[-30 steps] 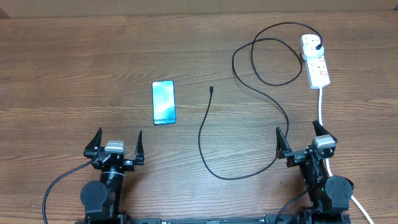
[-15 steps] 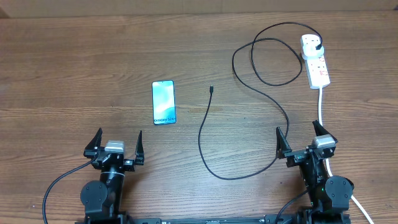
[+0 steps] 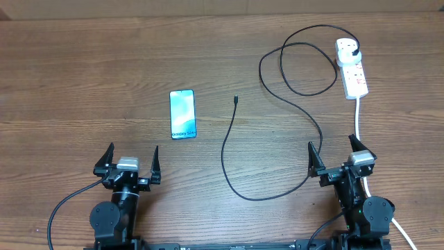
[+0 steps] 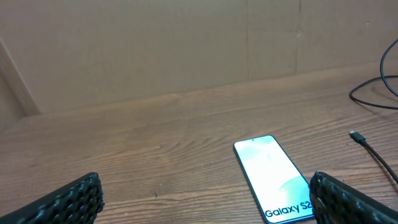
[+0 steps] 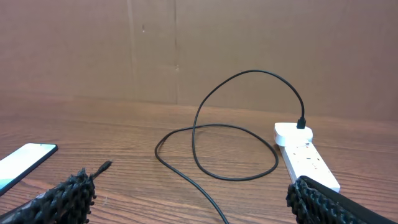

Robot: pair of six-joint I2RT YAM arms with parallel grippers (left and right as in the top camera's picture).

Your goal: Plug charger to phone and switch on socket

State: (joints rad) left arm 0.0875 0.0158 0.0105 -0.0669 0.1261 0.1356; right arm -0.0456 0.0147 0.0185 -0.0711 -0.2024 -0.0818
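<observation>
Wood-grain tabletop (image 3: 83,62), with a tan board wall (image 4: 155,43) behind it.

Left gripper (image 3: 133,148) is at the near edge, left half. Its jaws are spread as wide as they go, with nothing between them and touching nothing.

Right gripper (image 3: 331,143) is at the near edge, right half. Its jaws are likewise wide and empty. The charger (image 3: 223,149) passes well below its inner finger, not touching it.

Phone (image 3: 182,114) lies flat, screen up, left of tabletop centre, its long side pointing at the far edge. It has a black rim and a pale blue-white lit screen, with "Galaxy S24+" at the near end.

Charger is a thin black cable. Its small black tip (image 3: 236,99) lies free near centre, right of the phone and apart from it. The cable bows toward the near edge, swings back up to the right and loops near the far right corner. It ends in a white plug (image 3: 355,50) seated in the socket (image 3: 352,69).

Socket is a white strip with a red marking, by the far right corner. Its white lead (image 3: 358,114) runs to the near edge past the right gripper.
</observation>
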